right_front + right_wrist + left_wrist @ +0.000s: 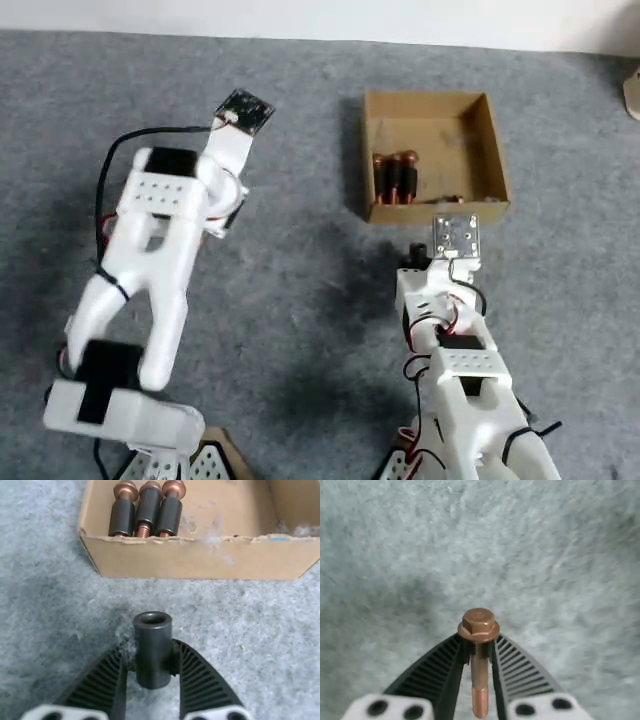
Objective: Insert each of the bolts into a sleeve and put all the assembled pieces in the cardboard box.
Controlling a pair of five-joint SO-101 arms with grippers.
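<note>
Left gripper (479,650) pinches bolt (478,626) by the shank, head past the fingertips, tip back between them. It is well apart from cardboard box (432,103). Right gripper (152,654) is clamped on sleeve (153,635), just outside the box's near wall. Three assembled pieces (147,512) lie inside.

Likely risks:
- Bolt tip faces the wrong way for mating.
- Off-axis contact jams it at the sleeve rim.
- Thin shank pivots and drops to the tabletop (545,555).

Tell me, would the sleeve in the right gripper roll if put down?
The sleeve is a smooth round cylinder, so on its side it would probably roll. It looks like rigid metal, likely heavy for its size. Upright on the fuzzy carpet it may tip.
</note>
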